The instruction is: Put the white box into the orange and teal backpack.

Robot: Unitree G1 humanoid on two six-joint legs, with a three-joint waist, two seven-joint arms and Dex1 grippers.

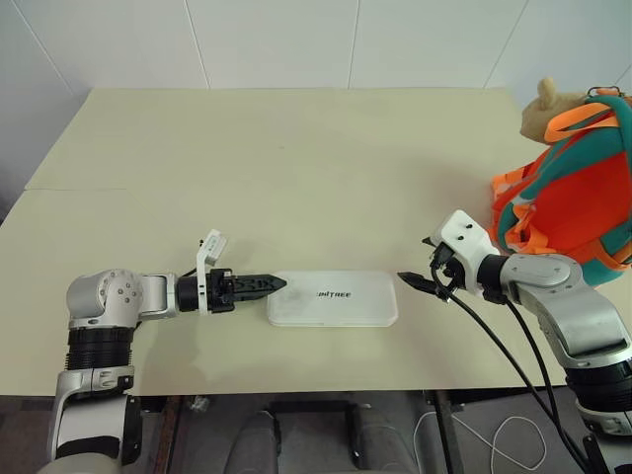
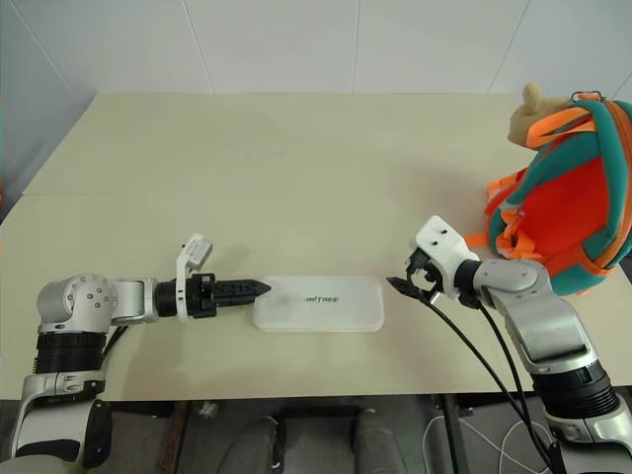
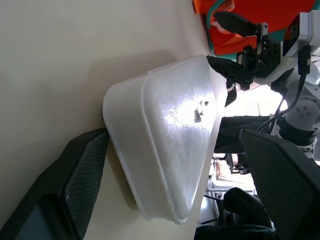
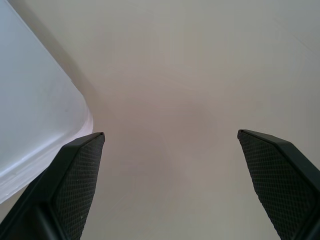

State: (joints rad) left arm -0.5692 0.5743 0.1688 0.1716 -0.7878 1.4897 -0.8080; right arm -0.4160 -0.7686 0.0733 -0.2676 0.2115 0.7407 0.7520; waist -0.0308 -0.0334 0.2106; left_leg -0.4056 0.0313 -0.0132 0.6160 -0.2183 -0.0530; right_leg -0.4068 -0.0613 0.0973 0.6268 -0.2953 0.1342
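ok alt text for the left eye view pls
A white box lies flat on a beige table between two open pincers, left and right, one at each end. An orange and teal backpack stands at the right edge.

The backpack is cut off at the right edge. The white box is cut off by the frame edge in the right wrist view.

A: What's the right wrist cam got?
B: Right gripper, fingers spread wide apart, nothing betw. them but bare cream table.
A: And the white box?
B: Rounded corner of it, just beside one finger, lying flat. Can't tell if touching.
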